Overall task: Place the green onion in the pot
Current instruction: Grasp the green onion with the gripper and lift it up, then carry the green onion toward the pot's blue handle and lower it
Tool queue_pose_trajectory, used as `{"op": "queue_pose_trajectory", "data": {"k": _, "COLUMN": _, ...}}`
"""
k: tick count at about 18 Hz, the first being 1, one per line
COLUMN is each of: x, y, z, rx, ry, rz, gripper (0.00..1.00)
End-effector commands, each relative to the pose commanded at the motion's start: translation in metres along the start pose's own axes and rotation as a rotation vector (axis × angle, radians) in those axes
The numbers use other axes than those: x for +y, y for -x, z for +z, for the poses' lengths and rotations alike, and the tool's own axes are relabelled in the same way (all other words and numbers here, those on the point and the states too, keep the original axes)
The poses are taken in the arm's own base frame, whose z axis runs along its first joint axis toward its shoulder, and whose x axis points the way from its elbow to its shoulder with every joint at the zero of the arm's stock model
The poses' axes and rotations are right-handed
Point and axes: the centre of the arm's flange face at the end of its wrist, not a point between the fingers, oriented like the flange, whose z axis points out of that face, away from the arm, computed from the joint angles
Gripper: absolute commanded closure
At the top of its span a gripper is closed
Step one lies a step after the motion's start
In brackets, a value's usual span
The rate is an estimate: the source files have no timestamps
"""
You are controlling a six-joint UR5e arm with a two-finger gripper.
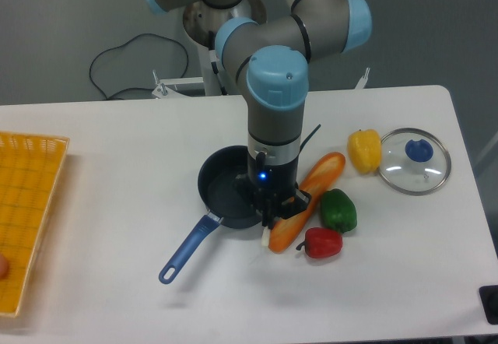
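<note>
Green onion [266,238]: only its two ends seem to show. A white bit shows under the gripper, in front of the lower tip of the carrot [313,194], and a thin dark stalk sticks out up and to the right behind the wrist. The middle is hidden under the tool.
Pot [227,184]: it stands just left of the onion, and the part of its inside that shows is bare. Its blue handle points down-left.
Gripper [276,210]: it points down, somewhat tilted, at the pot's right rim, over the hidden middle of the onion.
Fingers: they are well above the worktop, around or at the stalk, but how far apart they stand and whether they already pinch it cannot be told (everything there is dark).
Step in hand: probably carrying the onion to the pot.
Neighbours: the carrot lies on the worktop, close to the onion in the view. The green pepper [338,210] and red pepper [320,243] are near on the right.
How to do it well: make sure the stalk is pinched. Keep both ends above the rim while moving a little to the left.
Care: the stalk is long and soft, so the ends will hang down. It should be lowered slowly, so that the onion rests inside the pot and does not slide out.
</note>
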Motion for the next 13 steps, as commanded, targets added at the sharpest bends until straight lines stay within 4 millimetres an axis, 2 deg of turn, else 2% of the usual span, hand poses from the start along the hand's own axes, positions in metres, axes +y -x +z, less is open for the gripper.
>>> {"op": "queue_pose_trajectory", "data": {"k": 5, "x": -0.010, "y": -0.012, "z": -0.003, "rx": 0.000, "ry": -0.010, "rz": 0.033, "gripper": 0.92}}
{"op": "queue_pose_trajectory", "data": {"k": 8, "x": -0.019, "y": -0.026, "z": -0.015, "rx": -0.006, "ry": -0.029, "rz": 0.056, "gripper": 0.92}}
{"op": "queue_pose_trajectory", "data": {"k": 13, "x": -0.037, "y": -0.051, "z": -0.017, "rx": 0.034, "ry": -0.086, "rz": 0.097, "gripper": 0.92}}
